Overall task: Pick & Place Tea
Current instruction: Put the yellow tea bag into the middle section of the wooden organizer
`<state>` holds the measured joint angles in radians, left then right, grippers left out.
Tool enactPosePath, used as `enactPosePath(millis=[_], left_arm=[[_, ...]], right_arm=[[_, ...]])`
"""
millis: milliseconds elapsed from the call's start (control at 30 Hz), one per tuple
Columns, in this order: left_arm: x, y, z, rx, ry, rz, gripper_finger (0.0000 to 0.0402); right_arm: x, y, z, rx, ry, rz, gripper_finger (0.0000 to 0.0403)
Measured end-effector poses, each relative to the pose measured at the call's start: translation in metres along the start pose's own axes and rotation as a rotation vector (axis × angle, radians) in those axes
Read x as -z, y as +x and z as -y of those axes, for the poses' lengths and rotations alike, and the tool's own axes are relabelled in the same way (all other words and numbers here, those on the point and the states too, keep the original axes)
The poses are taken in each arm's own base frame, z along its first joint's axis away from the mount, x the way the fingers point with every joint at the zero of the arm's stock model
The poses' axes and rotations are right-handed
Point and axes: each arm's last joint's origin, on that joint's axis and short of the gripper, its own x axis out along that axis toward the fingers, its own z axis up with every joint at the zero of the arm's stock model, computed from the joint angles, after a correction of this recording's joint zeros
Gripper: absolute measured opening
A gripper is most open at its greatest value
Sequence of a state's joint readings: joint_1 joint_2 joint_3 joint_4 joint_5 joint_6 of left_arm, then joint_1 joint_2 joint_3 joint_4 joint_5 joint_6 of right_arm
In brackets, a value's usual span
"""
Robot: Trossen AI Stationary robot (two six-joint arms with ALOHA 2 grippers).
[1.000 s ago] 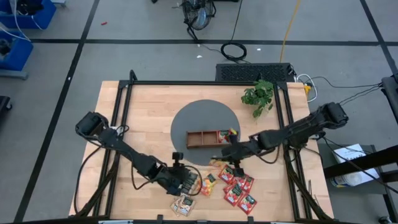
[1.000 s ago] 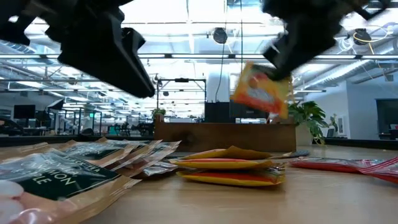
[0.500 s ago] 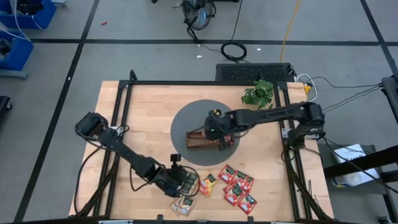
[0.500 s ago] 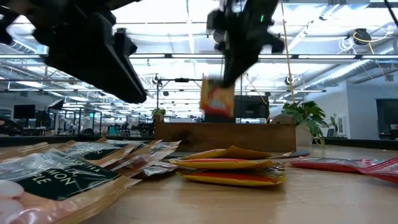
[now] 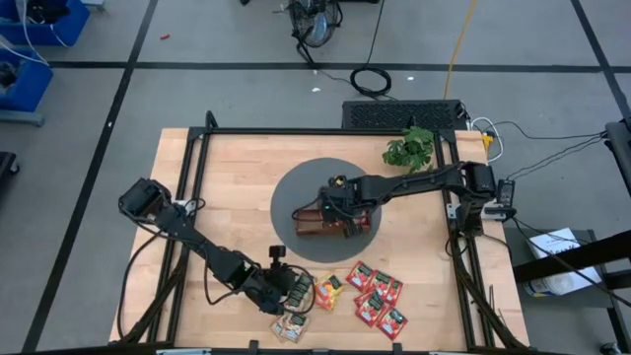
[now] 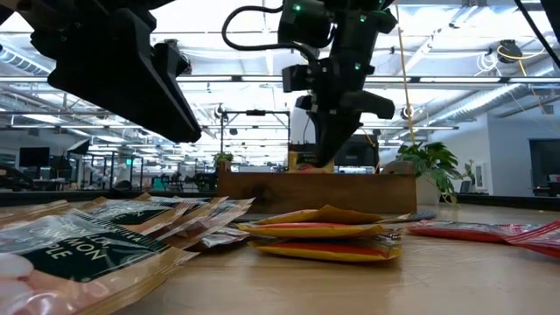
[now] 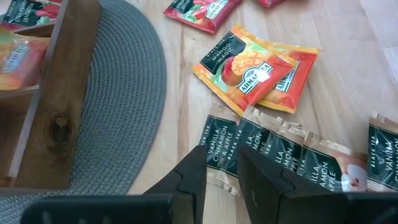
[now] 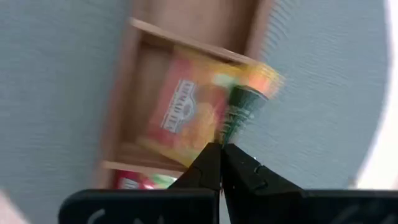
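The wooden tray [image 5: 314,225] stands on the round grey mat [image 5: 296,187] in the middle of the table. My right gripper [image 5: 342,211] is over the tray, shut on an orange tea packet [image 8: 186,118] with a dark green label. My left gripper [image 7: 221,165] hovers open near the table's front edge, just above the pale vanilla tea packets [image 7: 280,155] that lie flat on the wood; it holds nothing. Two orange mango packets [image 7: 252,65] lie overlapping beside them. My right gripper pinches the orange packet at its edge by the dark green label [image 8: 233,124] between its two shut fingers. The fingers come from above, slanting down. The packet hangs below them over a tray compartment [image 8: 155,74]; whether it touches the tray, I cannot tell.
Several red packets [image 5: 378,296] lie at the front right, and a pale packet [image 5: 290,325] near the front edge. A leafy plant [image 5: 409,148] stands at the back right. The tray holds a red packet [image 8: 140,182] in the neighbouring compartment. Black frame rails [image 5: 192,177] border the table.
My right gripper has carried the orange packet from above the loose packets at the front right toward the far side and left, over the tray, turning and sinking so that the packet hangs low behind the tray's wall. It has stayed shut.
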<state>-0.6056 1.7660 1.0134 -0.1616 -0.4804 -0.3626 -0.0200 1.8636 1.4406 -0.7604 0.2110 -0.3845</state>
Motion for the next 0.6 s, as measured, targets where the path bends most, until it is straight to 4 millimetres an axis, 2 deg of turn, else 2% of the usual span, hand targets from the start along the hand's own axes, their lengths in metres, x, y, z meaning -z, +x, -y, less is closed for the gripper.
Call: enactPosePath(millis=[133,600], left_arm=[[0.0000,0.0000,0.0000,0.000,-0.001,0.000,0.0093],[-0.0001,0.0000,0.0000,0.000,-0.010,0.001,0.0093]], right_arm=[[-0.0003,-0.0008,-0.0008,0.070,-0.029,-0.027,0.0000],[-0.0060,-0.0018,-0.0053,0.023,-0.010,0.034,0.0000]])
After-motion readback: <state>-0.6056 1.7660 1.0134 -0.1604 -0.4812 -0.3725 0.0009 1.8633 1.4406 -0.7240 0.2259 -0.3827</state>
